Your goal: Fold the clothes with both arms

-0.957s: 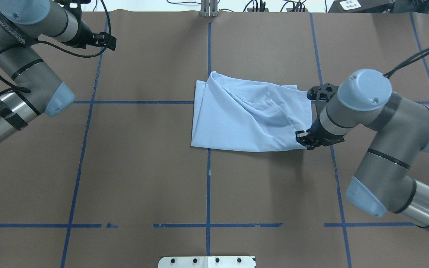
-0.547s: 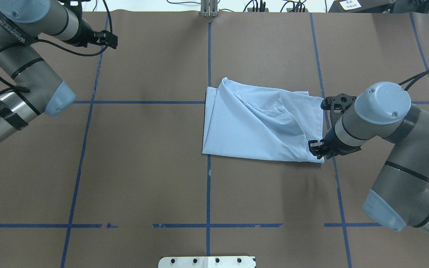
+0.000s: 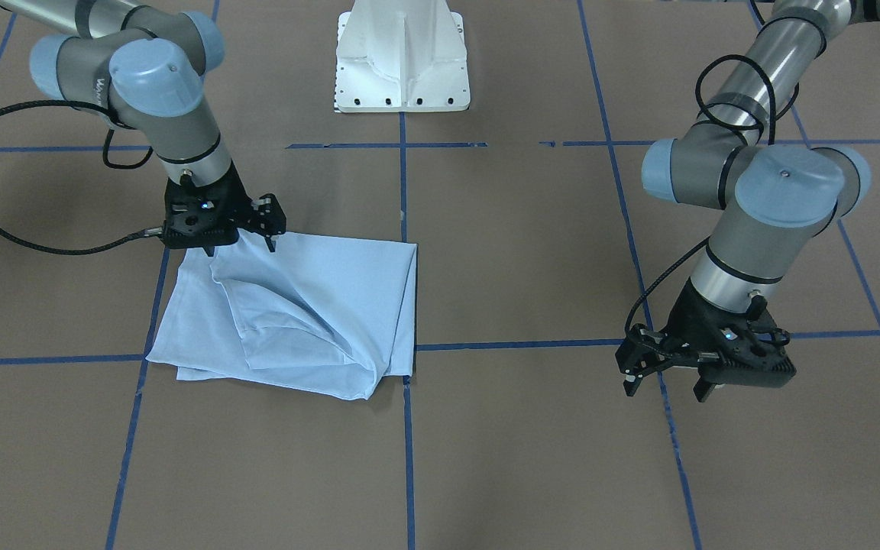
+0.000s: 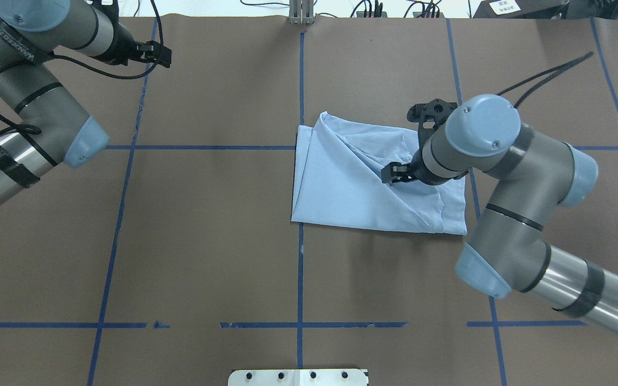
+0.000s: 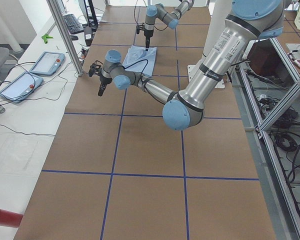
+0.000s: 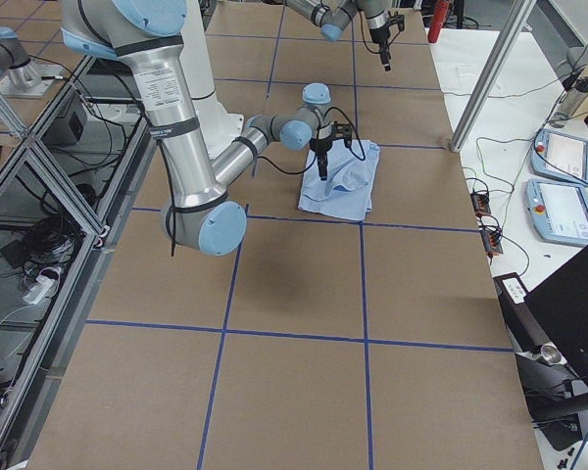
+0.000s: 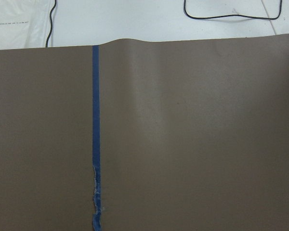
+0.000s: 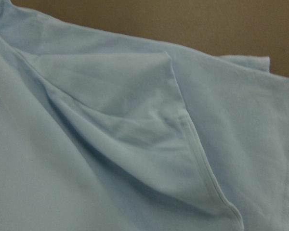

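Lying on brown paper [image 4: 207, 241], light blue T-shirt [image 4: 336, 187], blue tape grid [image 4: 207, 147]

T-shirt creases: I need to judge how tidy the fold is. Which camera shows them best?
The right wrist-mounted view: the T-shirt fills it, its stitched hem and ridges sharp. Front-facing shows nearly the full outline, coarser; overhead has the right arm covering part; both side views show it tiny; the left wrist view shows only table.

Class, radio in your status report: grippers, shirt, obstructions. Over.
Left gripper open, away from shirt. Right gripper above shirt, open. Shirt part-folded, rumpled. Nothing blocking.
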You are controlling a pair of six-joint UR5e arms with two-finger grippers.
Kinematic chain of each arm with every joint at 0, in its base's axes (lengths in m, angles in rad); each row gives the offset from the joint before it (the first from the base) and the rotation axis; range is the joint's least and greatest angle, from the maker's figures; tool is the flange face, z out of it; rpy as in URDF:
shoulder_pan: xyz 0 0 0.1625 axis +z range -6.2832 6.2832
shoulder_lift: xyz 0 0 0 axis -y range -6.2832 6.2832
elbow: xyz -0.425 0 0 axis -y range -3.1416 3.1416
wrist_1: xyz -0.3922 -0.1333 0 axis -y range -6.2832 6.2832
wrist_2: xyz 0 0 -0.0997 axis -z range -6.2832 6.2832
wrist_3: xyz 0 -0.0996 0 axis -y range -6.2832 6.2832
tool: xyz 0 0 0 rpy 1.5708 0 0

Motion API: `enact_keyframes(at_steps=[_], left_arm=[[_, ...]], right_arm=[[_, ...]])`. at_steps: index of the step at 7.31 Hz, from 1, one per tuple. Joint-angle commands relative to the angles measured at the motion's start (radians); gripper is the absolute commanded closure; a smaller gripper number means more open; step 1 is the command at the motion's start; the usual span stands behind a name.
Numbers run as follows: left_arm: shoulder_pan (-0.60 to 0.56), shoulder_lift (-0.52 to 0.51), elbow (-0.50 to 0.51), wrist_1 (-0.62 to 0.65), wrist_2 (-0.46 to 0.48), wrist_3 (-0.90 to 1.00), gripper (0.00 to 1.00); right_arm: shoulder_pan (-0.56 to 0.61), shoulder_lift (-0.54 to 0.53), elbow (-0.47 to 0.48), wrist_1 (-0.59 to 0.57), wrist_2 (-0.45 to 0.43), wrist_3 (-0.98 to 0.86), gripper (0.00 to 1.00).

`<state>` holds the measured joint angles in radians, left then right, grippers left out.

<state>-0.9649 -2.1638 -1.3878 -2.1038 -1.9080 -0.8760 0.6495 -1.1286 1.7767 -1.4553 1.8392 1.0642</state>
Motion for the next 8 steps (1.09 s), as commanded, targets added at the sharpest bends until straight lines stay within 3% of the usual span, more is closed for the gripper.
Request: enact_keyframes(at_steps=[1, 2, 4, 5, 7, 8], left_arm=[[0.000, -0.001, -0.003, 0.001, 0.009, 0.002, 0.00], [0.000, -0.002, -0.002, 0.001, 0.012, 0.002, 0.00], [0.000, -0.001, -0.003, 0.001, 0.017, 0.002, 0.00], [0.000, -0.001, -0.003, 0.001, 0.018, 0.002, 0.00], [0.000, -0.004, -0.003, 0.001, 0.027, 0.002, 0.00], [0.000, -0.002, -0.003, 0.001, 0.027, 0.002, 0.00]], right_arm=[[0.042, 0.081, -0.115, 0.059, -0.051, -0.029, 0.01], [0.050, 0.082, -0.175, 0.128, -0.105, -0.042, 0.01], [0.050, 0.139, -0.338, 0.261, -0.126, -0.041, 0.07], [0.050, 0.151, -0.358, 0.268, -0.118, -0.040, 0.15], [0.050, 0.151, -0.376, 0.268, -0.110, -0.040, 0.43], [0.053, 0.151, -0.378, 0.268, -0.103, -0.055, 0.46]])
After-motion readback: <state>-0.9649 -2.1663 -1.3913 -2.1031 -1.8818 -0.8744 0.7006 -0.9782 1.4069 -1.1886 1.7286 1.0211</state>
